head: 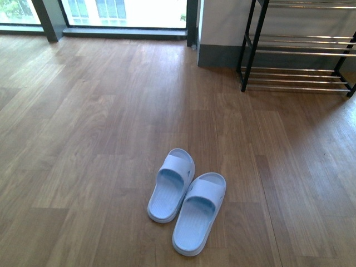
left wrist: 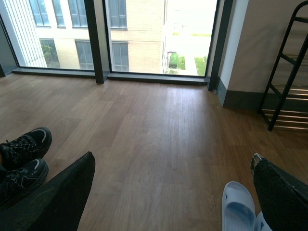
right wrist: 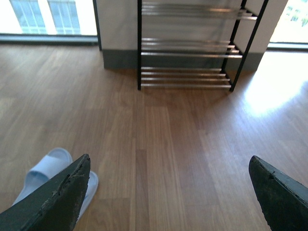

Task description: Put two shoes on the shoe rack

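Slide sandals (head: 186, 197), a pale blue-white pair, lie soles down on the wooden floor (head: 83, 139), well apart from the shoe rack (head: 253, 44): out in front of it and off past its left-hand post, on the robot's side. We see them side by side and touching along their inner edges, the one nearer the rack set a little further back from it. Each long axis runs heel to toe. The heels lie away from the rack and the toes point toward the wall it stands against, slanted slightly in the rack's direction. We judge them to be moulded foam or rubber: light, springy rather than stiff, not fragile, with a smooth skin that could slip under a shallow pinch. The arched strap (head: 207, 189) looks like the best hold, since one finger can slide under it and the other close on top. Pinching the thick sole wall at mid-length would also serve. The left gripper (left wrist: 166, 197) has its fingers spread wide and carries nothing, with one sandal's toe showing just beside one finger. The right gripper (right wrist: 168, 197) is likewise spread and empty, and its camera faces the rack head-on with the sandals beside one finger.
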Controlling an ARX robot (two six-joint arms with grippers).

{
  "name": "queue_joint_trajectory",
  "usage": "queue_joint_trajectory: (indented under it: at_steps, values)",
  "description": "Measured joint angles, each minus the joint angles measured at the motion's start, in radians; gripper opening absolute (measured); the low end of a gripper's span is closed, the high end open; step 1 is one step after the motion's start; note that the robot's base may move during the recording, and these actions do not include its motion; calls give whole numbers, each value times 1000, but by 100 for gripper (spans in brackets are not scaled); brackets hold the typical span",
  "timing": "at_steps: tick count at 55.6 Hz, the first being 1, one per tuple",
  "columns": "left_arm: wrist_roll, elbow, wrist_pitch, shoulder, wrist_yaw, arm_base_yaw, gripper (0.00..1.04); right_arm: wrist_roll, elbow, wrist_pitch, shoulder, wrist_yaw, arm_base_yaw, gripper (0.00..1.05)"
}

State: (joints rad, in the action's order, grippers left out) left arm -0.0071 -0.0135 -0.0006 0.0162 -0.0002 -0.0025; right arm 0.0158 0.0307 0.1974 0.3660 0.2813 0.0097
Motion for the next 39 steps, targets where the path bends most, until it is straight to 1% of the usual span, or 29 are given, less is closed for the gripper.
queue_joint_trajectory:
  at_steps: [2, 5, 6, 12, 15, 20, 25, 30, 39]
  values:
    - [0, 0, 0, 0, 0, 0, 95, 2, 13, 88, 132, -42, -30, 96]
    - [0, 0, 0, 0, 0, 0, 95, 8, 31, 191, 278, -76, -44, 96]
    - [0, 0, 0, 0, 0, 0, 95, 14, 51, 269, 396, -98, -48, 96]
    - [0, 0, 0, 0, 0, 0, 95, 29, 180, 545, 901, -145, -52, 96]
    - [0, 0, 0, 0, 0, 0, 95, 30, 253, 610, 1113, -142, -43, 96]
    - [0, 0, 0, 0, 0, 0, 95, 30, 402, 613, 1451, -145, -15, 96]
    - [0, 0, 0, 0, 0, 0, 95, 33, 568, 567, 1736, -156, 15, 96]
    - [0, 0, 0, 0, 0, 0, 95, 47, 683, 517, 1887, -173, 31, 96]
    - [0, 0, 0, 0, 0, 0, 95, 50, 851, 438, 2094, -236, 55, 96]
